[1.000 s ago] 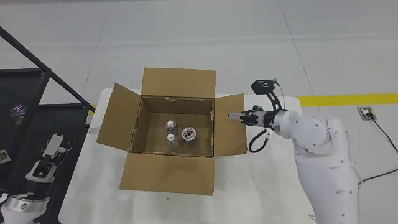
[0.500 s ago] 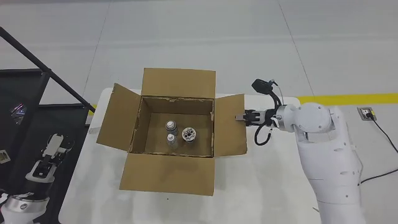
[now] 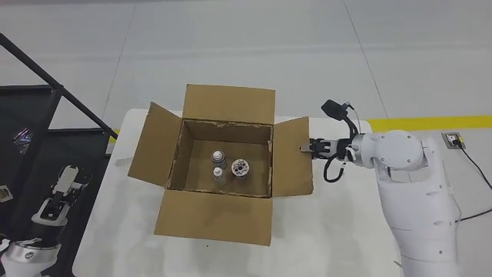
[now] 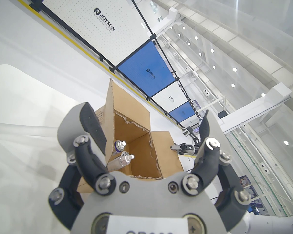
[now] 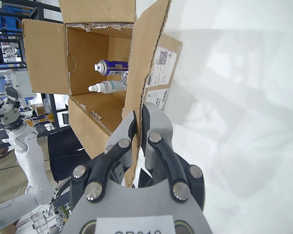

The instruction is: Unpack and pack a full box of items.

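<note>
The right gripper (image 5: 138,120) is clenched on a flap (image 5: 149,44) of the box (image 3: 215,217), light card that probably bends, so a hold nearer the fold looks safer

The brown cardboard box (image 3: 215,215) sits open on the white bench (image 3: 338,223), its four flaps spread outward. Inside stand a blue spray can (image 3: 218,155), a clear pump bottle (image 3: 217,173) and a round-topped container (image 3: 240,168).

A white rectangular table (image 3: 327,231) stands on pale floor (image 3: 231,38) striped with yellow painted lines (image 3: 446,121), a slanted black metal pole (image 3: 46,75) beside it
</note>
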Motion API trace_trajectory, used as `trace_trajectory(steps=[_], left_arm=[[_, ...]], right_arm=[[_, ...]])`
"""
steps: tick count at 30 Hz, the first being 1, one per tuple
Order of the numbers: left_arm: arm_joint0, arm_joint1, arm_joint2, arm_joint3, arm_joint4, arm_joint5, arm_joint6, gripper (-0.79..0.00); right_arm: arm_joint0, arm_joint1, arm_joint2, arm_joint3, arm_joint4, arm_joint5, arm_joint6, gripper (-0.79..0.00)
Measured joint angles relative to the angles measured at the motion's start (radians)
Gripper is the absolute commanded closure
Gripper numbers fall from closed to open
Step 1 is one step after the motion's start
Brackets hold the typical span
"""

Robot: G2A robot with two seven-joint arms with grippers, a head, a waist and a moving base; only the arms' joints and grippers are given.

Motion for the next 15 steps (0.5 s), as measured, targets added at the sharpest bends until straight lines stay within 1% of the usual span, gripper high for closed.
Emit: trace_trajectory(steps=[6,7,8,9,12,15], left_arm=[[0.000,0.000,0.000,0.000,0.000,0.000,0.000,-0.785],[0.000,0.000,0.000,0.000,0.000,0.000,0.000,-0.785],[0.000,0.000,0.000,0.000,0.000,0.000,0.000,-0.785],[0.000,0.000,0.000,0.000,0.000,0.000,0.000,-0.785],[0.000,0.000,0.000,0.000,0.000,0.000,0.000,-0.785],[-0.004,0.000,0.004,-0.001,0.027,0.008,0.014,-0.785]], right_arm=[[-0.047,0.019,0.037,-0.064,0.009,0.022,0.019,0.000],[-0.054,0.022,0.044,-0.073,0.011,0.024,0.022,-0.040],[-0.061,0.025,0.050,-0.081,0.013,0.025,0.023,-0.305],[-0.070,0.029,0.055,-0.091,0.017,0.025,0.024,-0.785],[-0.089,0.034,0.057,-0.107,0.041,0.018,0.017,-0.785],[-0.109,0.038,0.056,-0.115,0.092,-0.013,-0.005,-0.785]])
